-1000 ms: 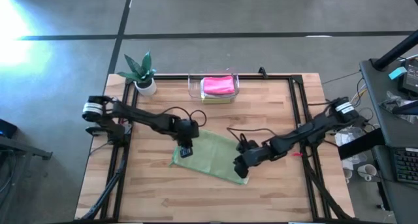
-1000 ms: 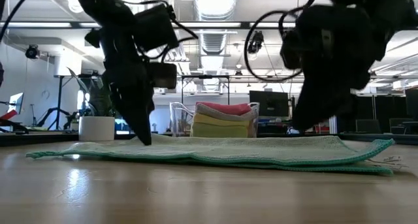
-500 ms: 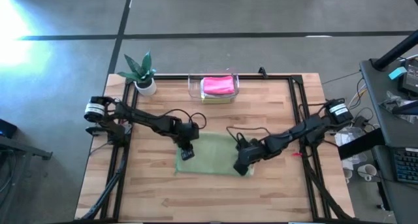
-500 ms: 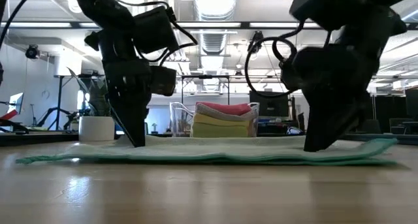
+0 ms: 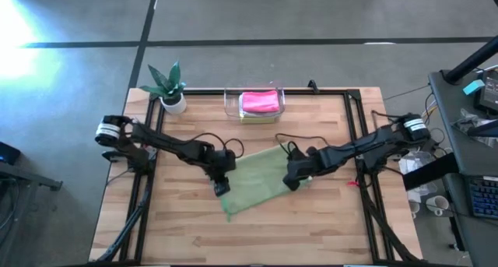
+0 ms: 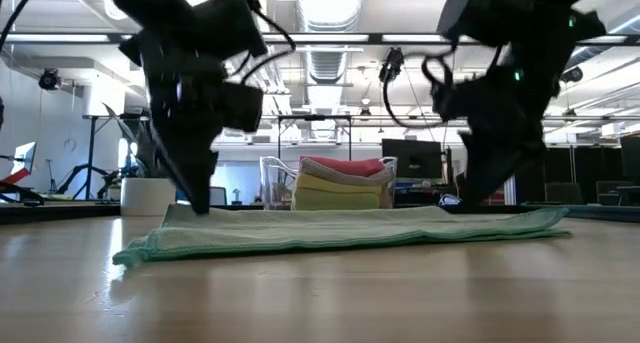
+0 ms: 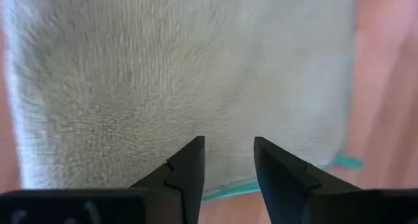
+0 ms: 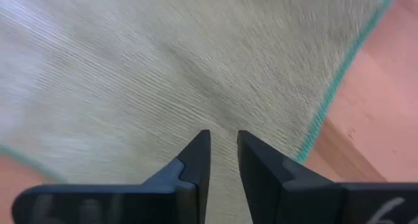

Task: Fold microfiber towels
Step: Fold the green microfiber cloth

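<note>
Since a moment ago, your sage green towel [image 5: 261, 180] has swung round, lying flat mid-table. Your left gripper [image 5: 222, 187] and right gripper [image 5: 294, 179] press its ends, fingers slightly parted, clamping nothing. Beyond, folded towels [image 5: 260, 103] fill the clear bin [image 5: 230, 103].

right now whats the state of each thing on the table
sage green towel: folded, lying flat mid-table
left gripper: fingers apart, down on the towel's left end
right gripper: fingers narrowly apart, down on its right end
clear bin: holding a stack of folded towels, pink on top
potted plant: upright
</note>
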Robot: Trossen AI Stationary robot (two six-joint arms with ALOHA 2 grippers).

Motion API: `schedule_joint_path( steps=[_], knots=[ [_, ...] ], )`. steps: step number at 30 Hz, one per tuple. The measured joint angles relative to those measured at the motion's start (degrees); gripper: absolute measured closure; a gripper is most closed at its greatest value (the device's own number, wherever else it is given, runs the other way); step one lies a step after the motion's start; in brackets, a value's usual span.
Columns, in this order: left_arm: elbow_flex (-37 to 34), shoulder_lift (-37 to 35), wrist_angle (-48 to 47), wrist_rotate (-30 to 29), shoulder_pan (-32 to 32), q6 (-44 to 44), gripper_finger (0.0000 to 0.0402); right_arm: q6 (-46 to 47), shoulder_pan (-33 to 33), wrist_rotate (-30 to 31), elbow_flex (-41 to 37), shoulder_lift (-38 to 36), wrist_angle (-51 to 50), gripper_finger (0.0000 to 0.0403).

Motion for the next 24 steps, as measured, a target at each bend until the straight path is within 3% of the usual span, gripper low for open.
schedule_joint_path(
  steps=[6, 16, 20, 24],
  knots=[
    [0.20, -7.16, -0.07, -1.83, 0.04, -0.26, 0.0285, 1.12, 1.35, -0.39, 0.12, -5.39, 5.49, 0.0332],
    [0.16, -24.13, -0.94, -11.64, 0.04, 4.63, 0.0285, 1.29, 3.62, 0.11, 0.81, -3.27, 32.77, 0.0333],
    [0.11, -30.39, -4.30, -15.54, 0.09, 6.56, 0.0285, 1.40, 4.23, 0.11, 6.87, 0.56, 29.92, 0.0333],
    [0.09, -35.87, -10.29, -17.88, 0.09, 7.30, 0.0285, -1.41, 4.61, 0.09, 17.14, 6.09, 18.39, 0.0333]
  ],
)
